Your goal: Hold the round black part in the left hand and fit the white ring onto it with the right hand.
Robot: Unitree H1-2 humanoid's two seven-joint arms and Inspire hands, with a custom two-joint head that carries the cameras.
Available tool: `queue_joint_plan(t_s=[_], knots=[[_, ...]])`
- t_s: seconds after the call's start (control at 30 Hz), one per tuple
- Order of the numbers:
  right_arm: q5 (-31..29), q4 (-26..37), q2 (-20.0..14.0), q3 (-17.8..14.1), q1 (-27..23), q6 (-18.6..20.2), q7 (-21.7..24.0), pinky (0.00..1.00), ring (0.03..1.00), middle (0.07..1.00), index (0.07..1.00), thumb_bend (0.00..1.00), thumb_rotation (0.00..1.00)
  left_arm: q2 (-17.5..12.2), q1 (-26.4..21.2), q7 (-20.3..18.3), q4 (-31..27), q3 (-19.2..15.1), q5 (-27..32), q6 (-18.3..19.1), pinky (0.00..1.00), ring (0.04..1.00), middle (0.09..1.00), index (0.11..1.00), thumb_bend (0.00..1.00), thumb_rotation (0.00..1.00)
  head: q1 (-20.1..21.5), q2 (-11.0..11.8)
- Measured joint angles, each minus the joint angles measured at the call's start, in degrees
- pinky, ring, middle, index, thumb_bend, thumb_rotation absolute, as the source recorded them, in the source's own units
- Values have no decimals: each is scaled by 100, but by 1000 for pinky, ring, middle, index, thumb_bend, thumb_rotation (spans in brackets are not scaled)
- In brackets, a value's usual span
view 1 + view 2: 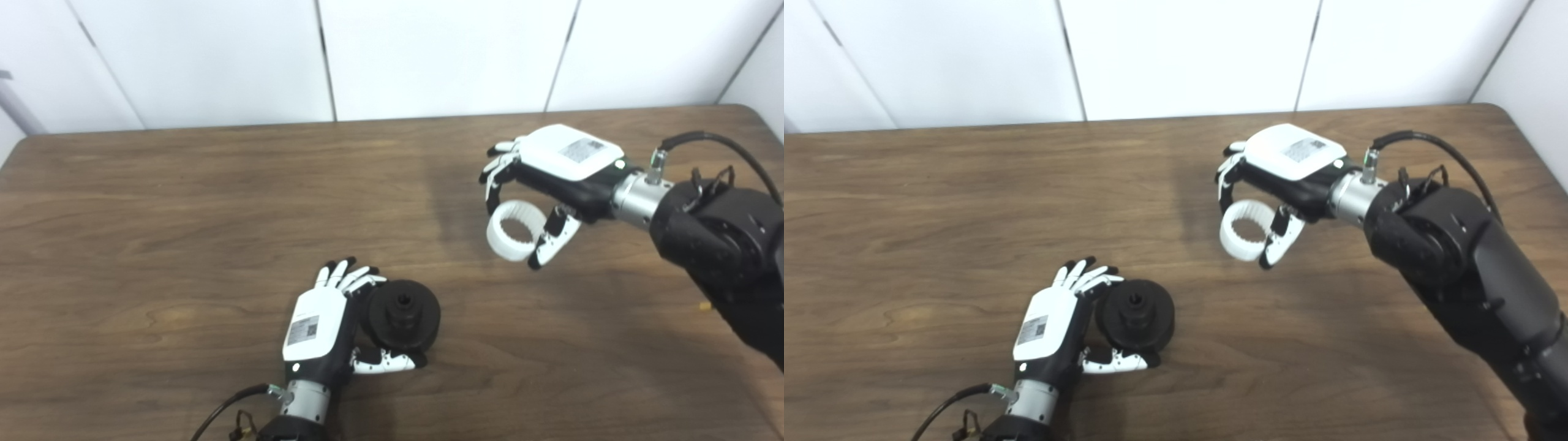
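Nearest to me, by the front edge of the brown wood-grain table, my left hand lies low with its white back plate turned up. Its fingers reach along the far-left side of the round black plastic part, and my thumb lies against the near side of it, so the part is cupped between them. Whether I am truly squeezing it or only resting against it, I cannot tell; the part looks to sit on the table surface with its raised hub and centre hole facing up and a little toward me.

Farther back and toward the right edge, my right hand hangs above the table, its arm coming in from the right side with a black cable looping over the wrist. This hand is closed on the white plastic ring with a toothed inner wall: the fingers curl over its far-left rim and the thumb presses on its near-right rim. The ring is tilted, its opening turned partly toward me, and it is clear of the table, casting a soft shadow on the wood.

The ring and the black part are well apart, the ring standing off to the right of the part and nearer the back edge.
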State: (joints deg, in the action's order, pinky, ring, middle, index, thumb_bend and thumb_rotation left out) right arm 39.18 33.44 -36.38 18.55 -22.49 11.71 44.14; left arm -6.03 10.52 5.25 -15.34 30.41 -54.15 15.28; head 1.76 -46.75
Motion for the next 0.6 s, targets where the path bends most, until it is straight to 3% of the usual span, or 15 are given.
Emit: queue_joint_plan(t_s=[0.37, 0.6], knots=[[-182, 420, 416, 107, 158, -107, 231, 960, 918, 805, 483, 525, 141, 80, -146, -286, -82, 147, -163, 240, 1000, 970, 844, 484, 523, 54, -18, -150], [-115, 632, 890, 227, 170, -34, 521, 1000, 921, 817, 484, 524, 138, 109, -183, -372, -82, 173, -200, 272, 1000, 974, 851, 484, 523, 55, 44, -211]])
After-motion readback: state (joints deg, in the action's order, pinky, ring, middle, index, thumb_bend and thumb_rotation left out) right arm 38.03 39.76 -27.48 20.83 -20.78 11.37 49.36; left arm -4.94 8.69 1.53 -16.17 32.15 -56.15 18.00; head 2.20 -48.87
